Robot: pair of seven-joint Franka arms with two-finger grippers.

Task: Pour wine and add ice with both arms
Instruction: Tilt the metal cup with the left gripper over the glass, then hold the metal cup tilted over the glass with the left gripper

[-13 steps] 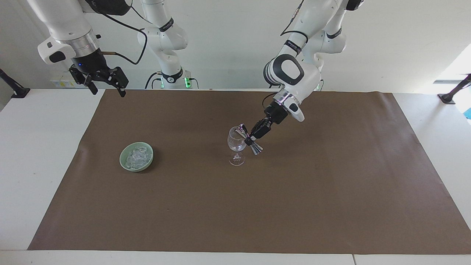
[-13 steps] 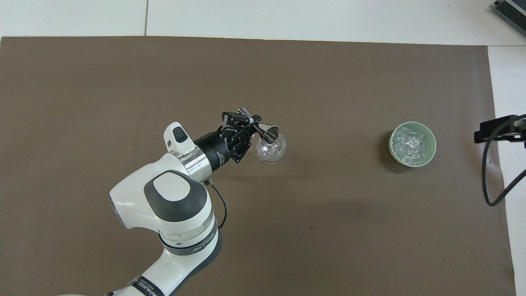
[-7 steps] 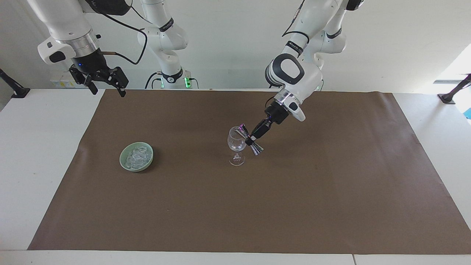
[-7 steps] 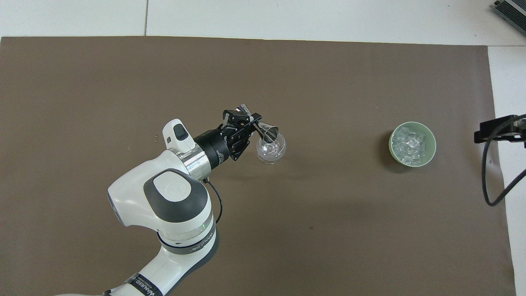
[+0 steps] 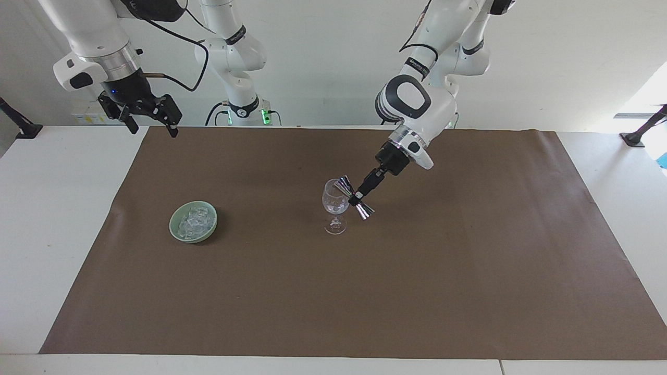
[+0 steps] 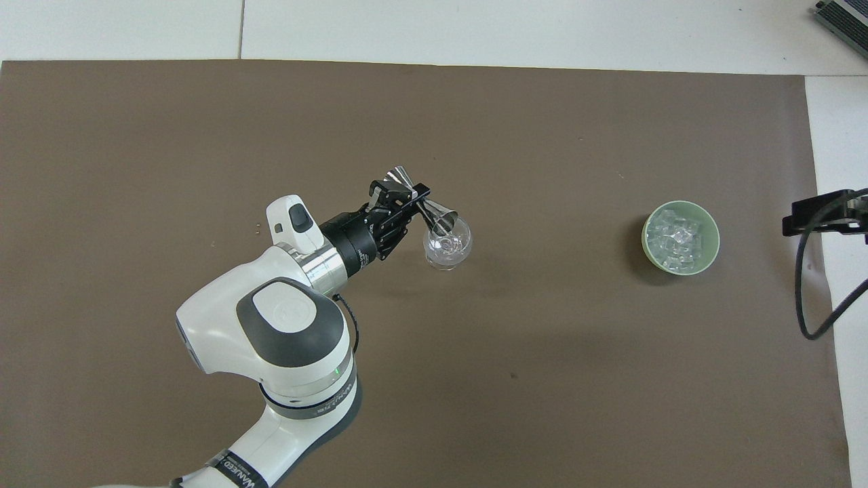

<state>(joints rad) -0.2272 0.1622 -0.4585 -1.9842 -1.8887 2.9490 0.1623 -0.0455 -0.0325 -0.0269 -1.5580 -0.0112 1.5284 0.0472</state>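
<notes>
A clear wine glass stands upright mid-mat. My left gripper is shut on the waist of a silver double-ended jigger. The jigger is tilted, its lower mouth at the glass's rim. No coloured wine shows; the glass looks clear. The ice lies heaped in a pale green bowl toward the right arm's end. My right gripper waits open and empty, raised by the mat's right edge, well away from the bowl.
A brown mat covers most of the white table. Only the glass and the bowl stand on it. A black cable hangs from the right arm beside the bowl's end of the mat.
My left wrist has rolled a little, turning the jigger at the glass's rim. Glass, bowl and right arm have stayed put.
</notes>
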